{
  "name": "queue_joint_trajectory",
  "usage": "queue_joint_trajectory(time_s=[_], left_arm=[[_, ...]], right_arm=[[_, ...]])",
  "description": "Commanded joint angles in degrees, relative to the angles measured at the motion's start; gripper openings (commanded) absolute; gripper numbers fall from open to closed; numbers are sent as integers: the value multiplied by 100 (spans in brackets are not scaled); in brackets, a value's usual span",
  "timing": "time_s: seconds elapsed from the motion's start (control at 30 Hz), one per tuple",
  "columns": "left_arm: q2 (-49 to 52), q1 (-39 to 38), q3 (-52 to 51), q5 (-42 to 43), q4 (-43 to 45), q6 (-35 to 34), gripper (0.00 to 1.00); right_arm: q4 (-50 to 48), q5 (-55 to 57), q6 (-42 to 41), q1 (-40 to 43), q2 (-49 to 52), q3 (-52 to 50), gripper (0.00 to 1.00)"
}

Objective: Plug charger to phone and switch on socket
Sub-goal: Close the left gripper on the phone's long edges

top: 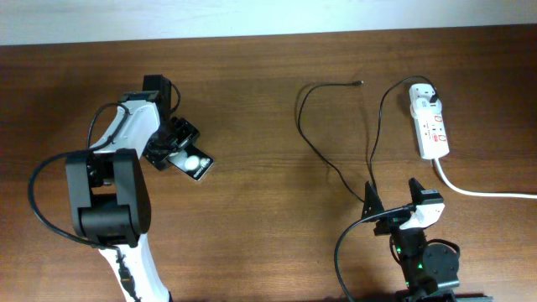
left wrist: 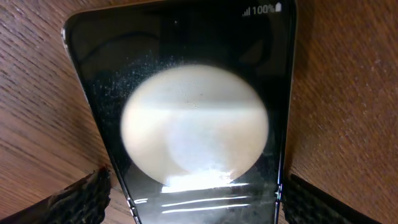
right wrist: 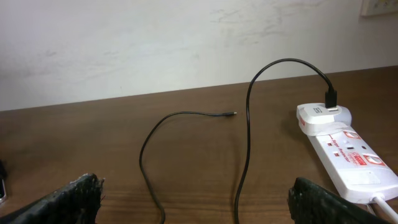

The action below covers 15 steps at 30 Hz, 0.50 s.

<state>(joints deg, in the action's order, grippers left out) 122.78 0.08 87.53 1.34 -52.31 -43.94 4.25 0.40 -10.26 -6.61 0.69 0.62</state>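
Observation:
The phone (top: pixel 199 164) lies flat on the table at the left, its face showing a large white circle. It fills the left wrist view (left wrist: pixel 193 74). My left gripper (top: pixel 180 151) is open and straddles the phone's near end (left wrist: pixel 196 183); a thin strip of wood shows between the left finger and the phone's edge. The charger (top: pixel 331 164) is a thin black cable, its plug (top: pixel 430 102) seated in the socket (top: pixel 432 130) and its tip (top: pixel 361 82) lying free at the back. My right gripper (top: pixel 394 210) (right wrist: pixel 196 186) is open and empty, with the cable (right wrist: pixel 245 137) and socket (right wrist: pixel 348 155) ahead of it.
The socket's thick white cord (top: pixel 482 192) runs off to the right edge. The charger cable loops across the table between the socket and my right arm. A pale wall (right wrist: pixel 155 43) stands behind the table's far edge.

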Motion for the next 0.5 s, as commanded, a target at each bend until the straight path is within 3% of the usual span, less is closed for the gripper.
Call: queue_joint_trajectory(time_s=[0.0,0.17,0.33,0.4,0.47], left_arm=[[391,-20,-302,533,131,31,85],[391,-20,-302,531,127,39,78],[391,-20,-302,531,146,1198,76],[391,-20,-302,531,146,1196,82],[391,-20,-302,531,79,1193,95]], right_arm=[[31,-13,42,-50,-33,-31,99],[31,-13,39,-50,-33,-31,99],[31,-13,42,-50,-33,-31,99],[33,-13,39,-50,-33,-31,99],[31,-13,39,-50,-33,-31,99]])
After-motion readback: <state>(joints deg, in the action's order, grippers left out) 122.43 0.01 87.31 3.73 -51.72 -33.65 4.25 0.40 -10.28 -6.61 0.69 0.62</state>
